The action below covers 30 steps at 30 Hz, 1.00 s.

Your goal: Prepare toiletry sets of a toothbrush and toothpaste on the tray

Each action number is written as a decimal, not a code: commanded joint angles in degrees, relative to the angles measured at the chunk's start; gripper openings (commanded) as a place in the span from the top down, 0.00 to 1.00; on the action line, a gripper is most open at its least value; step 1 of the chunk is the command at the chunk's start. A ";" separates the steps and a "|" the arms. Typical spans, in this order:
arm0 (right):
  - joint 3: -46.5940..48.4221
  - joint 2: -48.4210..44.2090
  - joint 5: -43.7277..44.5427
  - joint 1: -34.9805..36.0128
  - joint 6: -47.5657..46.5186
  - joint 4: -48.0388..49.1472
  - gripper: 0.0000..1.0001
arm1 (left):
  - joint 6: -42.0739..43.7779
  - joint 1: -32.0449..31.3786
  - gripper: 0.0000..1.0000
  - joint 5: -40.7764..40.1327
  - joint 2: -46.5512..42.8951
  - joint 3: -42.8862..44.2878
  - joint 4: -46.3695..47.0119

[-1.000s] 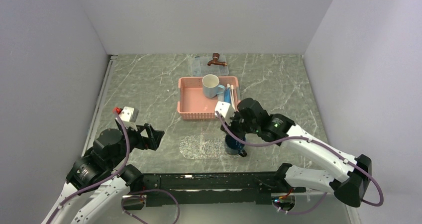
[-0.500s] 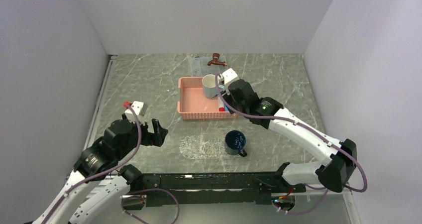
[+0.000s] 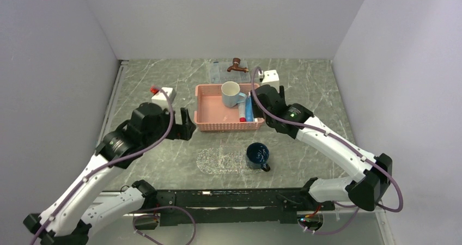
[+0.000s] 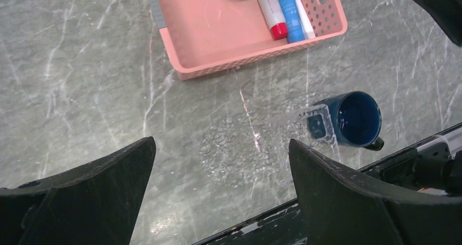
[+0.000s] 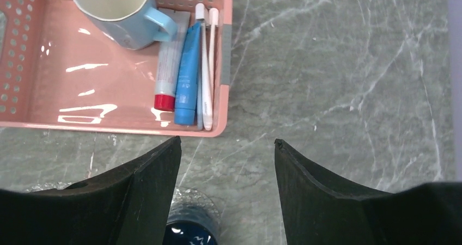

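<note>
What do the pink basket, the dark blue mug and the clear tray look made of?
Pink basket: likely plastic, glossy, with moulded holes in its walls and bright reflections on its floor. Dark blue mug: probably glazed ceramic, glossy; enamel possible. Clear tray: transparent textured plastic, the tabletop showing through.

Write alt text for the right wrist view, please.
A pink basket holds a pale mug and, by its right wall, a red-capped tube, a blue toothpaste and two toothbrushes. The right pincer hangs open above the marble table.
</note>
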 commanded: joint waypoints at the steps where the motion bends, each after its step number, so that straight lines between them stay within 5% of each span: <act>1: -1.16 -5.20 4.90 -0.17 8.81 -3.70 0.34 | -5.52 0.30 0.01 1.22 5.68 4.22 3.03; 30: -6.33 -17.24 10.36 -0.13 20.50 -10.53 0.36 | -53.43 4.39 0.01 14.63 41.04 19.95 5.07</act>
